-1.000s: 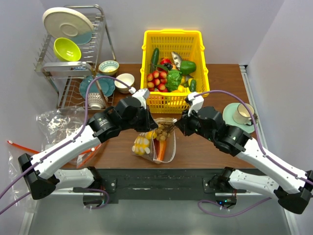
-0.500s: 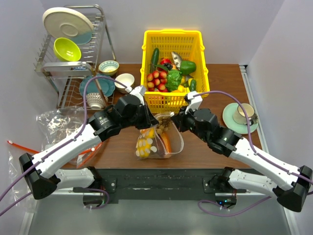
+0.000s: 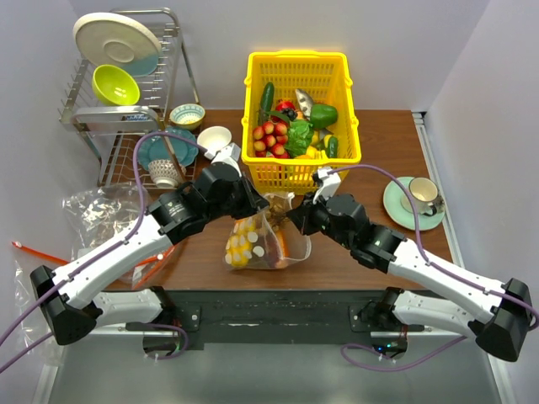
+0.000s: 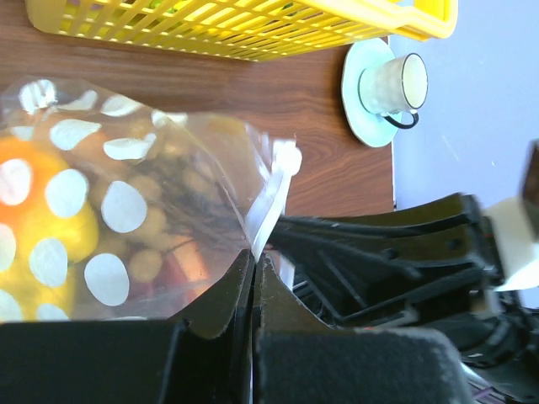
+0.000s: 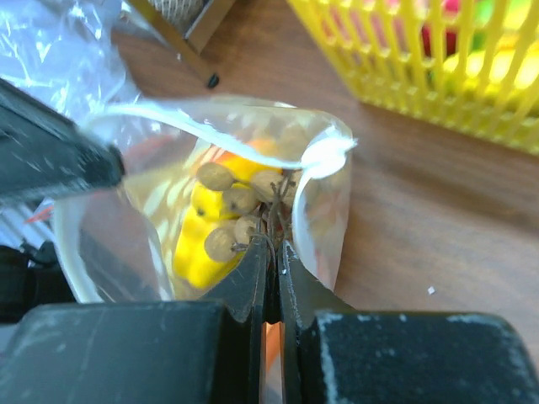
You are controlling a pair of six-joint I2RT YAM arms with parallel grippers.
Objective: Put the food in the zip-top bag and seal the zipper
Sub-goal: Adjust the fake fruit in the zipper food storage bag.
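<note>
The zip-top bag point(image 3: 253, 246), clear with whitish dots, hangs bunched between my two grippers in front of the basket. The food is inside it: a brown berry cluster point(image 5: 226, 210), a yellow piece point(image 5: 198, 252) and something orange point(image 3: 282, 242). My left gripper point(image 3: 258, 212) is shut on the whitish zipper point(image 4: 271, 198) at one end of the mouth. My right gripper point(image 5: 274, 244) is shut on the stems of the berry cluster, in the bag's mouth. The mouth gapes open, and the zipper point(image 5: 210, 126) arcs across it.
A yellow basket point(image 3: 296, 118) of toy produce stands just behind the bag. A cup on a green saucer point(image 3: 417, 200) sits at the right. A dish rack point(image 3: 126, 93) and bowls point(image 3: 215, 139) are at the back left, with crumpled clear bags point(image 3: 101, 210) beside them.
My right gripper has shifted slightly left, closer to the left one. The bag is still held up by its mouth and bunched, with the food slid toward its left end.
</note>
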